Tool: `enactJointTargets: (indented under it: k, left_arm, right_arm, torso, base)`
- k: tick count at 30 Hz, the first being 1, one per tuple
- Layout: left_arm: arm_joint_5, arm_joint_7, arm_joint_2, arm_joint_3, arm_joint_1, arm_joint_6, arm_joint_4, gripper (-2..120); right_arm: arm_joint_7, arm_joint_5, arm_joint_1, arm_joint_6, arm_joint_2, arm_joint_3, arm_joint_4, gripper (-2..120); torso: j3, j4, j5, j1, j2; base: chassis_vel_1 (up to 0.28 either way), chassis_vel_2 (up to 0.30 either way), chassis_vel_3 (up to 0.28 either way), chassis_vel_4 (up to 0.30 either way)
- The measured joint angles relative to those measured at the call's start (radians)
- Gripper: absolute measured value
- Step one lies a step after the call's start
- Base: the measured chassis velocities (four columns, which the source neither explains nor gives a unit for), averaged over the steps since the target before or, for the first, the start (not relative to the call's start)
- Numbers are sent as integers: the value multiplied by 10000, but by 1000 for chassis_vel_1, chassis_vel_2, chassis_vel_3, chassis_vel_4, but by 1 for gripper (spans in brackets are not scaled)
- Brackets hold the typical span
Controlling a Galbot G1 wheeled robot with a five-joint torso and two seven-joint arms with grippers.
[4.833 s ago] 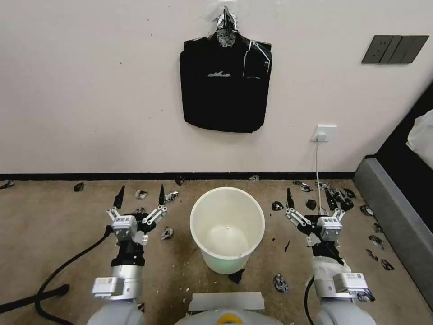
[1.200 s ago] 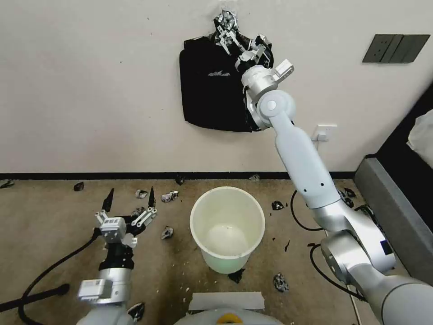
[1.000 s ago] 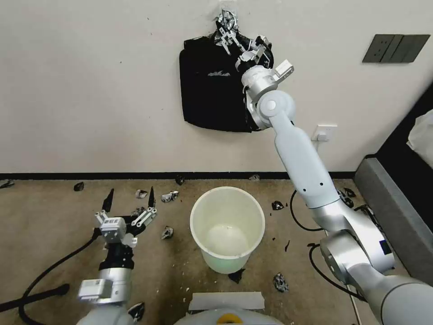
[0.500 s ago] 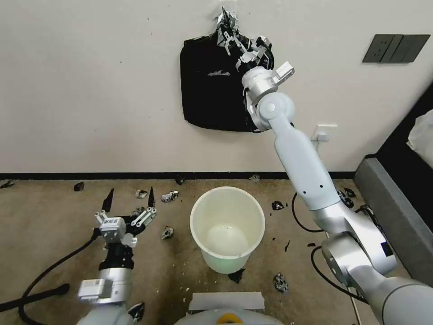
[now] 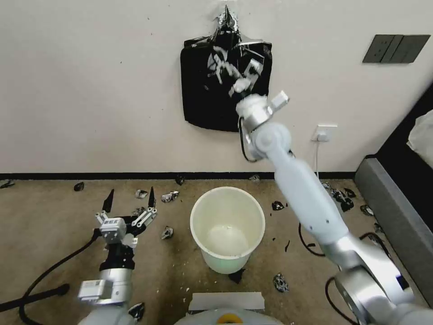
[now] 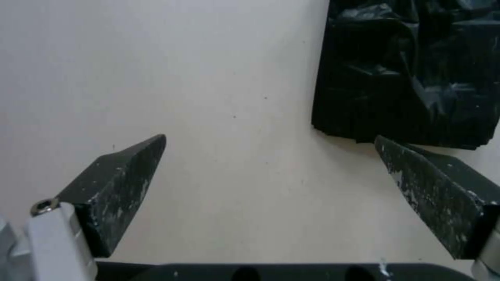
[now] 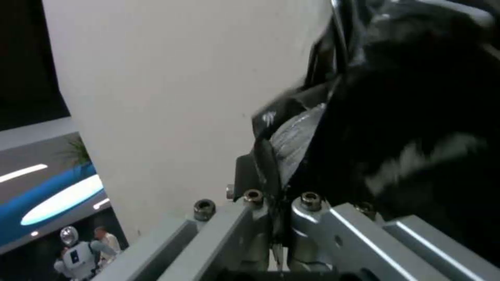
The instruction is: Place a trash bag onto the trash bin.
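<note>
Trash bag (image 5: 212,67): thin black film, glossy. We log it against the wall, in front of the flat black stack (image 5: 198,104) taped there. Half a second ago our right gripper (image 5: 232,70) sat up at the silvery tape tip (image 5: 225,20); it now lies lower, over the middle of the stack, blurred with motion. In the right wrist view, black film (image 7: 406,117) bunches right at the fingers (image 7: 260,171), which stand pressed nearly together on a fold of it. We judge that one bag has been pinched and is being drawn down off the stack; whether it is fully free of the tape we cannot tell.

Trash bin (image 5: 227,225): round, white, upright on the floor below the stack, nothing in or on it. Position unchanged. Well apart from the bag.

Left gripper (image 5: 128,198): low at the left of the bin, fingers spread wide, holding nothing; same place as a second ago. Its wrist view looks at the wall, with the lower corner of the stack (image 6: 406,78) beyond one fingertip (image 6: 432,187).

Black plastic scraps (image 5: 167,232): scattered over the floor around the bin.

Meaning for the task: picking appears to be under way; opening the bag and fitting it over the rim are not yet done.

Risk, as we judge it: thin film may tear at the tape.
</note>
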Motion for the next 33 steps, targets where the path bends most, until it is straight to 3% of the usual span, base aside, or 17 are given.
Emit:
enactJointTargets:
  k: [33]
  left_arm:
    - [106, 33, -114, 477, 191, -174, -469, 100]
  right_arm:
    - [381, -2137, -3929, -108, -800, -338, 2222, 0]
  torso:
    - [0, 0, 0, -1, 0]
  base:
    - [0, 0, 0, 0]
